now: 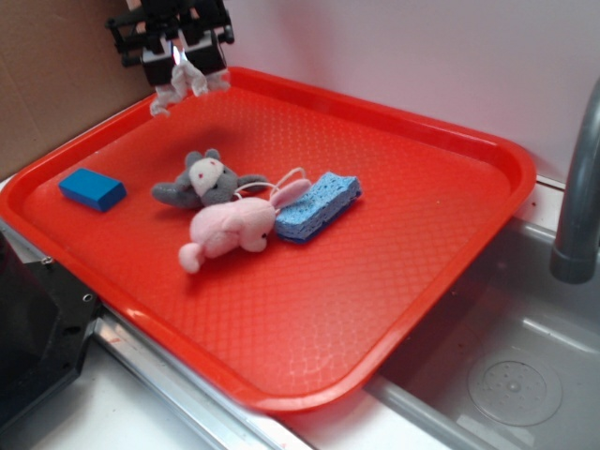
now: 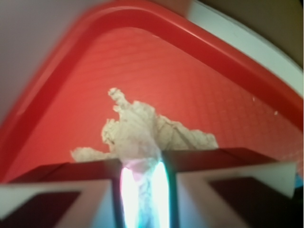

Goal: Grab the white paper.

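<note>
1. One gripper (image 1: pixel 185 67) hangs over the far left corner of the red tray (image 1: pixel 441 141), its fingers clamped together on the white paper (image 1: pixel 187 86), which dangles above the tray floor.
2. One wad of paper, two plush toys, one sponge and one block lie within the exterior view; all but the paper rest on the tray.
3. The grey plush mouse (image 1: pixel 202 181) with a white face lies near the tray's middle, touching the pale pink plush bunny (image 1: pixel 234 228) on its near side.
4. The blue sponge (image 1: pixel 319 204), porous and rectangular, lies just beside the bunny toward the right edge; whether they touch cannot be told.
5. The blue block (image 1: pixel 93 189), smooth and flat, sits alone near the left edge, well apart from the toys.
6. Only the wrist view shows the paper (image 2: pixel 142 130) close: crumpled, fibrous, off-white, bunched between the two fingers (image 2: pixel 71 190), with the tray's (image 2: pixel 95 21) rounded corner rim behind.
7. Only the exterior view shows the grey sink (image 1: pixel 525 375) and tap (image 1: pixel 577 206) beyond the tray's right edge.
</note>
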Motion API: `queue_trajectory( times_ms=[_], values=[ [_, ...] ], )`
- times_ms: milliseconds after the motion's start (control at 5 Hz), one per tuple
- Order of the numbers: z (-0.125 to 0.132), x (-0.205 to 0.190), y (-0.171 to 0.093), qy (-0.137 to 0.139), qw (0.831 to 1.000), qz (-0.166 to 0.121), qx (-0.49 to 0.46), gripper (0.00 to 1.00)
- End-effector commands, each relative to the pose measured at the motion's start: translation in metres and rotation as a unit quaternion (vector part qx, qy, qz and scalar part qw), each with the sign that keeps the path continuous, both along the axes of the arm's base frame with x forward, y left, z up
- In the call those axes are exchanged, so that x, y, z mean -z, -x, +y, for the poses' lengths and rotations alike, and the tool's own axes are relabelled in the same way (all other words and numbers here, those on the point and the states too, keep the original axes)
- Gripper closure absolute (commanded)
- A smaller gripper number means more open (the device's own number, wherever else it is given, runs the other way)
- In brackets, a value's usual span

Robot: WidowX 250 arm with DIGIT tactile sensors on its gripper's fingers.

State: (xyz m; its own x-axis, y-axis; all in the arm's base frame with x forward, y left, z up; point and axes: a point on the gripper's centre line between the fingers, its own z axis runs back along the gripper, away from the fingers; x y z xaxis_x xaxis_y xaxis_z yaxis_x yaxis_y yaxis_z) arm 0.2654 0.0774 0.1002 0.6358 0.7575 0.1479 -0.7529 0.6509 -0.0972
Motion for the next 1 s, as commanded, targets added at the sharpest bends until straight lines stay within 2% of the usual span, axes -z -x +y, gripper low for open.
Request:
queue_trajectory(
  times_ms=[0,200,400,600,800],
  values=[
    [-0.035,-0.066,0.036,0.022,0.967,0.003,0.255,1.0],
    [-0.045,-0.079,0.052,0.026,0.953,0.004,0.303,1.0],
    [-0.05,-0.083,0.065,0.025,0.948,0.001,0.318,1.0],
    [-0.052,-0.079,0.065,0.028,0.954,-0.001,0.297,1.0],
    [-0.042,-0.073,0.055,0.027,0.963,0.025,0.268,1.0]
  ],
)
